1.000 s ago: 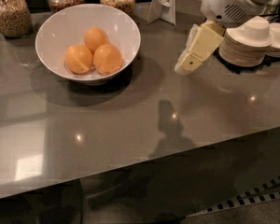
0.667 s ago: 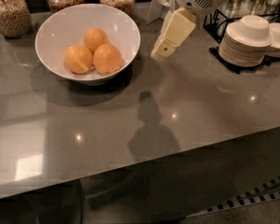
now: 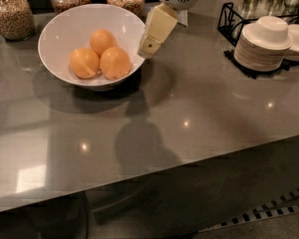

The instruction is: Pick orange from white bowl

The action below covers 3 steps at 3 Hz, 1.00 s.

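Observation:
The white bowl [image 3: 54,31] stands on the grey counter at the back left. It holds three oranges. The orange [image 3: 115,62], marginally the biggest, lies at the front right of the bowl. A second one [image 3: 84,62] is to its left and a third [image 3: 102,41] is behind them. My gripper [image 3: 148,48], cream-coloured, hangs tilted from the white arm at the top. Its tip is right at the bowl's right rim, just to the right of the oranges and a little above them. It holds nothing that I can see.
Three glass jars of grain [image 3: 10,14] stand behind the bowl. A stack of small white dishes [image 3: 261,44] and a black wire rack [image 3: 231,19] with metal shakers stand at the back right. The counter's front edge runs across the lower part of the view.
The gripper has moved left, from beside the stack of small dishes across the counter to the right rim of the white bowl. The oranges have not moved.

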Motion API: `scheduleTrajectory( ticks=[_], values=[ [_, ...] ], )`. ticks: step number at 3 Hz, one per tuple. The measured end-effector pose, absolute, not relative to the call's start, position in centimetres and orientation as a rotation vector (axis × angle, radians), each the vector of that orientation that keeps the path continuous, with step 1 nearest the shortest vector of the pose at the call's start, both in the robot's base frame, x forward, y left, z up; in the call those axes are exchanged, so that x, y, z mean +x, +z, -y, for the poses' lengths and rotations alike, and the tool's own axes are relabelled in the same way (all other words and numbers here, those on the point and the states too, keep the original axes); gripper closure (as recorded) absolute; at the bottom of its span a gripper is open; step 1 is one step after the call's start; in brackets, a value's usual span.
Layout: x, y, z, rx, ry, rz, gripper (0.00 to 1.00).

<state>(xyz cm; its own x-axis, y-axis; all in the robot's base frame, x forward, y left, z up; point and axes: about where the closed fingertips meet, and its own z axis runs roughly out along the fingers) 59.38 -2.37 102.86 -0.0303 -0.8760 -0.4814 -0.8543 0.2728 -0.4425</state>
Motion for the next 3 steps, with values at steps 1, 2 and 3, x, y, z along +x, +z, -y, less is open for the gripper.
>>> scheduleTrajectory(
  ticks=[1, 2, 3],
  values=[
    [60.7, 101.7, 1.5, -1.571, -0.039, -1.859, 0.0],
    [63.5, 99.6, -0.3, -1.576, -0.059, -1.859, 0.0],
    [65.9, 97.1, -2.3, -1.575, -0.051, -1.867, 0.0]
  ],
)
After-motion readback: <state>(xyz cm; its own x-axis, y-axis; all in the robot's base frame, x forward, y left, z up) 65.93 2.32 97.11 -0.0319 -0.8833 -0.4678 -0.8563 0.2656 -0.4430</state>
